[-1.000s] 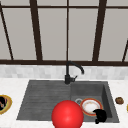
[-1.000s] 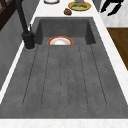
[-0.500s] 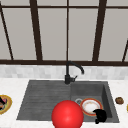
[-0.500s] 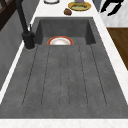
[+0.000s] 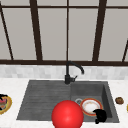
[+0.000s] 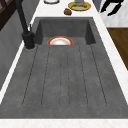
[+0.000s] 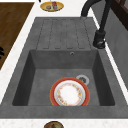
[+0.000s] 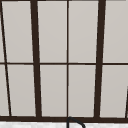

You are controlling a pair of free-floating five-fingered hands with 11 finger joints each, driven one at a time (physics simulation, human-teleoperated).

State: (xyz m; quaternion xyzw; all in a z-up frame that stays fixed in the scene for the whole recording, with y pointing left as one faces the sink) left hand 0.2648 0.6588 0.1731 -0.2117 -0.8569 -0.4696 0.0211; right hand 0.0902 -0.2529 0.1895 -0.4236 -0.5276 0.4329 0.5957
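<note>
A yellow dish (image 5: 5, 105) sits at the bench's (image 5: 15, 85) left edge; a red ball (image 5: 67, 115) fronts the sink (image 5: 45, 100). The red-rimmed plate (image 5: 90, 106) lies in the basin, the right hand (image 5: 100, 115) well away from it, grip unclear.

Window (image 5: 67, 30) at 12 o'clock: pale panes, dark brown bars. Grey tiled wall strip (image 5: 30, 72) under it. White bench (image 5: 15, 85) surrounds the grey sink (image 5: 45, 92). Brown wood floor (image 6: 120, 42) at 3 o'clock, left side view.
</note>
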